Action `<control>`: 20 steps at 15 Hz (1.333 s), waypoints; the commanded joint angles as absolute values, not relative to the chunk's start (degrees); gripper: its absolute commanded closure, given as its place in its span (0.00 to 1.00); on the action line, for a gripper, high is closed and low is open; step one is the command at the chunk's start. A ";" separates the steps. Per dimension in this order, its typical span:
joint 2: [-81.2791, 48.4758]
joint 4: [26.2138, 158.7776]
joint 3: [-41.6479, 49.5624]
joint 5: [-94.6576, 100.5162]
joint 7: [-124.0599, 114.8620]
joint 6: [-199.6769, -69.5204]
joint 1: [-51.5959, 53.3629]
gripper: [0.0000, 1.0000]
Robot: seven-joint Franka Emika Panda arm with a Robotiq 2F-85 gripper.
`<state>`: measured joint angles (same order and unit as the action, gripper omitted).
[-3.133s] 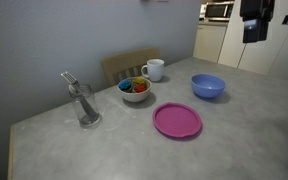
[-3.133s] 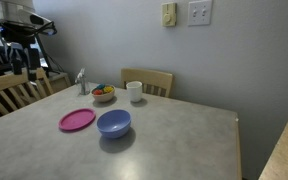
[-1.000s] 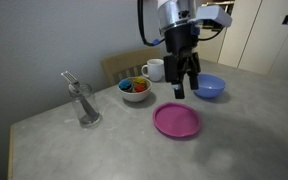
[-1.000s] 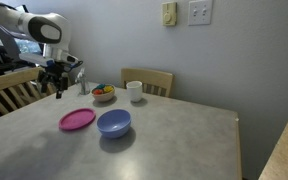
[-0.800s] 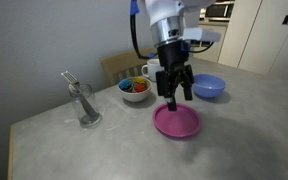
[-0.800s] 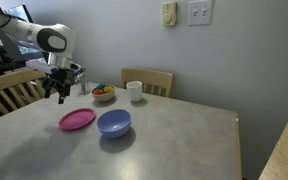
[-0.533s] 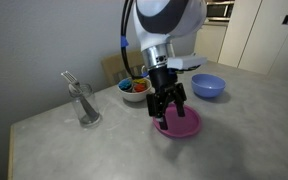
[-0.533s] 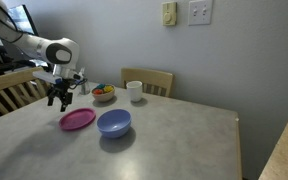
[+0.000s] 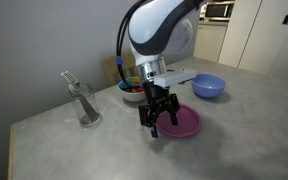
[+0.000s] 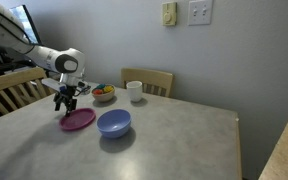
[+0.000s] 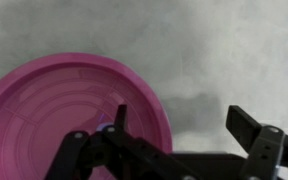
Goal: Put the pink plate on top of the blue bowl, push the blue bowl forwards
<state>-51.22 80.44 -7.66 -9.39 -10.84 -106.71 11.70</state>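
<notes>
**Q:** Where does the hand stand?

**A:** My black two-fingered gripper point(image 9: 156, 128) hangs low over the edge of the round, flat magenta-pink plastic plate point(image 9: 185, 122). Its jaws are spread wide with nothing between them. In the wrist view one finger point(image 11: 119, 118) lies over the plate inside its rim, its partner over bare grey table point(image 11: 234, 50) just outside that rim. Contact with the plate I cannot tell.

**Q:** And the bowl?

**A:** The plain periwinkle-blue round plastic bowl point(image 9: 208, 86) sits upright near the plate, not touching it. Beyond the plate, toward the wall, stand a small white bowl with colourful contents point(image 10: 103, 94) and a white mug point(image 10: 135, 91).
</notes>
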 commanded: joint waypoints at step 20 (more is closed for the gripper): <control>-51.33 76.11 -6.16 -10.32 -19.14 -101.13 11.96 0.97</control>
